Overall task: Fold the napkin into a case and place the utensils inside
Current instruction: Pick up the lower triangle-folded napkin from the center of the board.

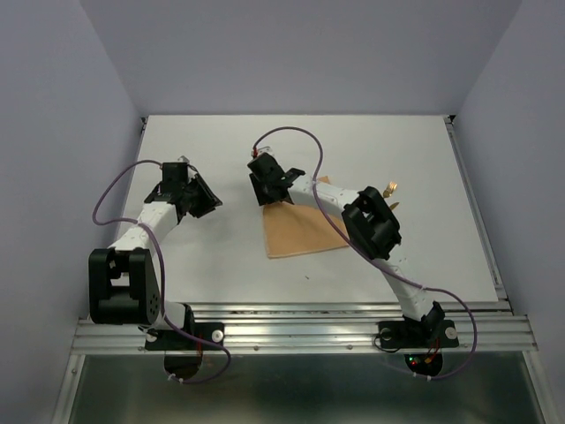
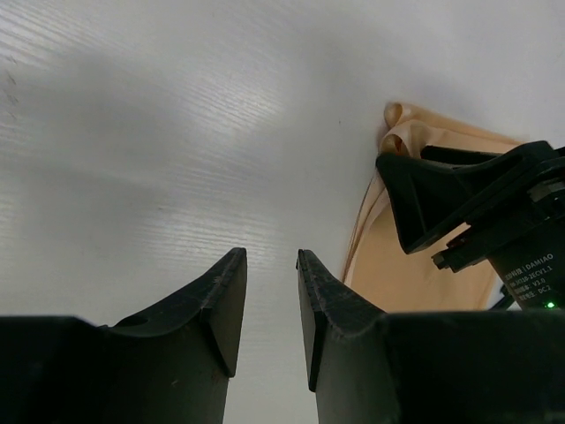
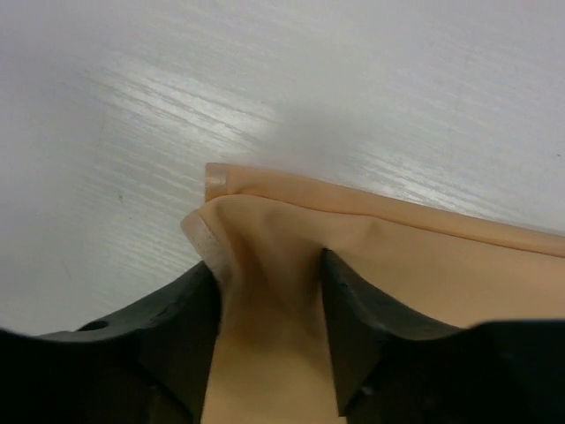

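Right gripper (image 3: 267, 261) was down on the cloth, jaws about half open and closing. A puckered ridge of the thin peach-orange cloth napkin (image 3: 424, 265) was bunched between its black fingers (image 3: 177, 327). The cloth touched both inner faces, but by my reading it was not nipped tight, so nothing was truly held. That was at the napkin's 11 o'clock corner in the top view, with a rolled hem showing just beyond the fingertips. Left gripper (image 2: 271, 253) hung over the bare white table (image 2: 177, 132) out at the napkin's 9 o'clock, apart from the cloth. Its jaws were part-way open with a narrow gap and nothing in it.

Danger from here? That fabric was thin and slack. If the jaws closed on too shallow a ridge it could slip out, and the fold would come up skewed. On that smooth tabletop a pull could also drag the whole napkin along instead of turning the corner over. And the right arm's elbow hung close over the slim gold-headed utensils (image 1: 389, 187) at the napkin's 2 o'clock, where one careless sweep could scatter them.

As for the case, I could see no pocket formed. The cloth lay as a flat sheet with nothing inside it. The utensils sat outside on the table, partly hidden by the arm.
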`<state>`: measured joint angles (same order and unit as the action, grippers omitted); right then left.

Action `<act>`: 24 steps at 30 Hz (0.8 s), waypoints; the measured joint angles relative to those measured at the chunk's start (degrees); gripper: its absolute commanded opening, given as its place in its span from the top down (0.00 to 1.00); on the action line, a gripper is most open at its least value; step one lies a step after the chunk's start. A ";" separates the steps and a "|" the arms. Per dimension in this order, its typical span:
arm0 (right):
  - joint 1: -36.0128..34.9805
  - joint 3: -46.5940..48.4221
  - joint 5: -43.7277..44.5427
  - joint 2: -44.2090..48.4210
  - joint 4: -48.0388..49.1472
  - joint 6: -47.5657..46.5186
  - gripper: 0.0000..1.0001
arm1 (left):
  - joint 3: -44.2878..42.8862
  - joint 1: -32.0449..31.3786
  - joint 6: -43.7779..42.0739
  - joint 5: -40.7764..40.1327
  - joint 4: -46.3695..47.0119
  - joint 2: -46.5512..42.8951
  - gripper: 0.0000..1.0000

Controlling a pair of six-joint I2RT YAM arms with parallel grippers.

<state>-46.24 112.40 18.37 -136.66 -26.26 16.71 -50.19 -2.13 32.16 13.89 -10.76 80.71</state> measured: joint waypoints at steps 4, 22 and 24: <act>0.00 -0.94 -1.29 0.00 2.49 -0.50 0.81 | 1.16 0.00 0.81 0.74 0.90 0.00 0.59; 0.90 -17.29 -26.05 7.67 17.16 -3.61 0.99 | 2.14 -1.46 5.05 9.73 8.09 2.93 0.32; 1.16 -18.97 -28.22 8.37 18.49 -3.39 0.99 | 3.32 -1.86 6.56 12.81 11.80 4.81 0.31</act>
<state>-45.08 93.43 -9.85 -128.29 -7.77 13.32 -46.87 -3.99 38.72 26.70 1.04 85.52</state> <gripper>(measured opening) 0.045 0.675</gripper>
